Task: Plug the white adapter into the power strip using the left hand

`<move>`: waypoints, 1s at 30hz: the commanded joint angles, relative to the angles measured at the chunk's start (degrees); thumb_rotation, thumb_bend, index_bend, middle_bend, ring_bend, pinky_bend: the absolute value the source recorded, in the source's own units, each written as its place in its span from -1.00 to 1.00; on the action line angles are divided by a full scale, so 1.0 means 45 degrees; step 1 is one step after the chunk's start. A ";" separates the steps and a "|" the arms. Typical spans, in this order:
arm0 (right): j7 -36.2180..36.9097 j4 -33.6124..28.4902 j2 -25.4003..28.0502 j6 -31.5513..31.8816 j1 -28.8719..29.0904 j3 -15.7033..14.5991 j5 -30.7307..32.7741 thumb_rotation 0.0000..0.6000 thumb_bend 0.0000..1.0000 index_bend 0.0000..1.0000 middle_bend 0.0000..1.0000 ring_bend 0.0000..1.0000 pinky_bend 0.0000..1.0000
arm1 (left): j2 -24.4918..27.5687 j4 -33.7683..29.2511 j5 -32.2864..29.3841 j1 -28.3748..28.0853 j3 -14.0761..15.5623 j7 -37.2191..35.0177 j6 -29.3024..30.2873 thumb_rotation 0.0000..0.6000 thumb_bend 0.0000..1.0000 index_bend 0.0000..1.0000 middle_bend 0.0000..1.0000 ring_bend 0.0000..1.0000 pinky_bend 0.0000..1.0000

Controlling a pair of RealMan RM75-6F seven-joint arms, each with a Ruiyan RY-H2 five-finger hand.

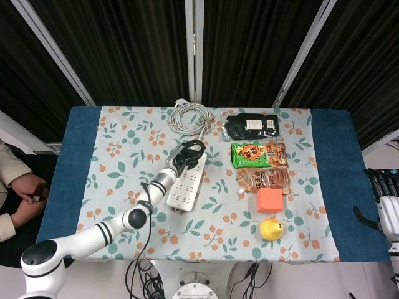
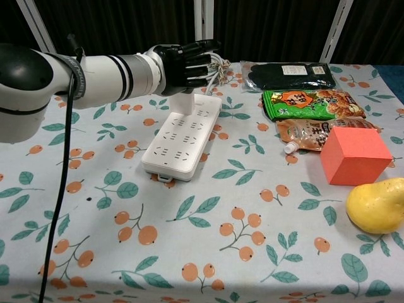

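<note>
The white power strip (image 2: 183,134) lies on the floral tablecloth, its long side running away from me; in the head view the power strip (image 1: 186,180) sits at the table's middle. My left hand (image 2: 186,62) hovers over the strip's far end and grips the white adapter (image 2: 183,101) from above. The adapter stands upright with its bottom against the strip's far sockets; its prongs are hidden. From above, the left hand (image 1: 187,153) covers the adapter. My right hand (image 1: 386,202) hangs off the table's right side, fingers apart, holding nothing.
The strip's coiled cable (image 1: 190,116) lies behind it. To the right are a black packet (image 2: 289,75), a green snack bag (image 2: 309,101), an orange pouch (image 2: 309,132), a red-orange cube (image 2: 353,154) and a yellow fruit (image 2: 377,205). A person's hand (image 1: 25,187) shows at the left edge.
</note>
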 commanded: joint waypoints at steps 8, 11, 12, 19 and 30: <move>0.0078 0.0030 0.0038 0.0022 -0.0013 0.0028 0.0001 1.00 -0.52 -1.00 -0.88 -1.00 -1.00 | 0.1097 -0.1389 0.0602 0.0589 -0.0492 0.0220 0.0683 1.00 0.25 0.81 0.92 0.75 0.76; 0.0122 0.0067 0.0062 -0.0001 0.0015 0.0022 -0.0057 1.00 -0.52 -1.00 -0.88 -1.00 -1.00 | 0.2063 -0.2250 0.1555 0.1136 -0.0522 0.0446 0.0886 1.00 0.24 0.62 0.72 0.53 0.51; 0.0133 0.0083 0.0080 -0.0022 0.0036 0.0017 -0.0088 1.00 -0.52 -1.00 -0.88 -1.00 -1.00 | 0.2518 -0.2526 0.2169 0.1378 -0.0436 0.0669 0.1058 1.00 0.23 0.51 0.62 0.41 0.39; 0.0266 0.0205 0.0206 -0.0179 0.0234 0.0025 -0.0306 1.00 -0.52 -1.00 -0.89 -1.00 -1.00 | 0.4974 -0.2128 0.6181 0.2754 0.1702 0.5311 0.4326 1.00 -0.48 -0.14 -0.04 -0.29 -0.34; 0.0718 0.0671 0.0085 -0.0812 0.0734 -0.0004 -0.0498 1.00 -0.68 -1.00 -1.00 -1.00 -1.00 | 0.7854 -0.4440 0.5092 0.6336 0.4145 1.5249 0.9240 1.00 -0.87 -0.65 -0.73 -0.95 -1.00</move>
